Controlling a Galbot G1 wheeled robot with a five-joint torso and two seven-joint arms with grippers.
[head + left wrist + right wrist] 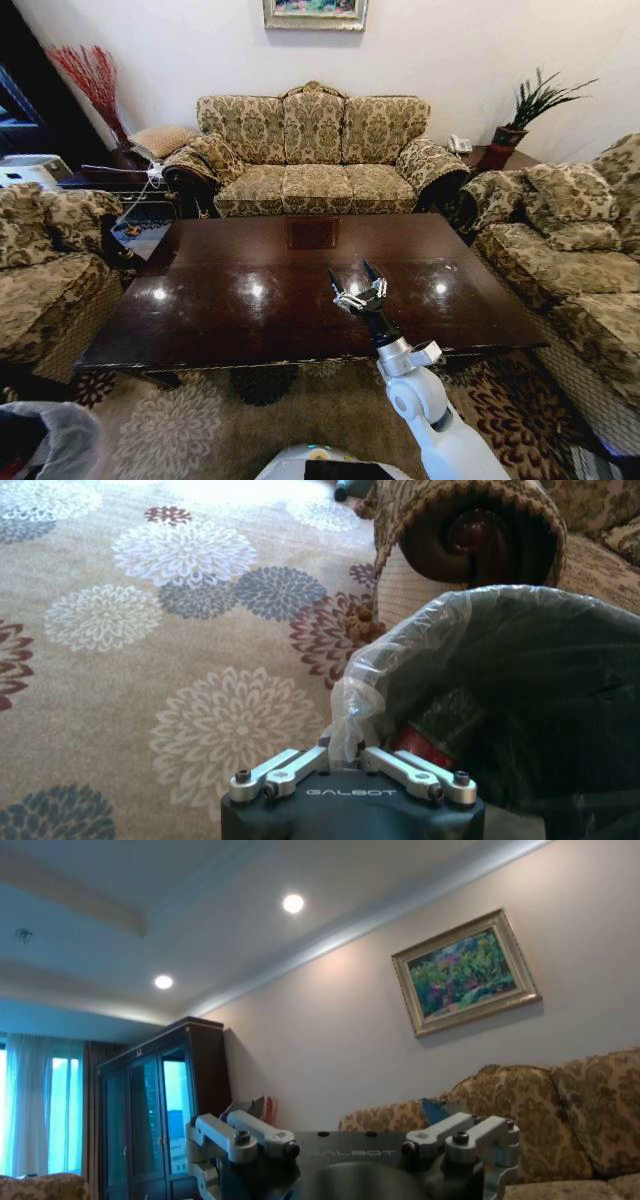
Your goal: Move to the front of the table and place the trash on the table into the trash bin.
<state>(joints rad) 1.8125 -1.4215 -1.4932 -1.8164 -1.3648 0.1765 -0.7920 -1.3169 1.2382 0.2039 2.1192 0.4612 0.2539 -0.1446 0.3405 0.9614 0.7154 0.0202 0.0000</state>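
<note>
From the head camera I am parked at the front of the table [250,290], and its glossy brown surface looks bare: I can pick out no tissues, wrappers or bottle on it, just ceiling-light reflections. My right pincer [357,284] hangs over the near half of that surface, fingers spread open and holding nothing. The trash bin [45,440] is held by its rim in my left pincer, off the table's near left corner, beside the armchair, its white liner catching the light. I judge the clearing is essentially done, unless something small is lost in the glare.

The left wrist camera gives what the head view cannot: a look into the bin [520,705]. Against the dark inside I see a red-and-white scrap, possibly a bottle label, though I cannot be sure. The left pincer [352,769] is at the liner's rim; its fingers are shut on it.

The right wrist camera points away from the table, toward the sofa back, a framed painting [466,972] and a dark cabinet, confirming nothing sits between the open fingers [240,1134].
</note>
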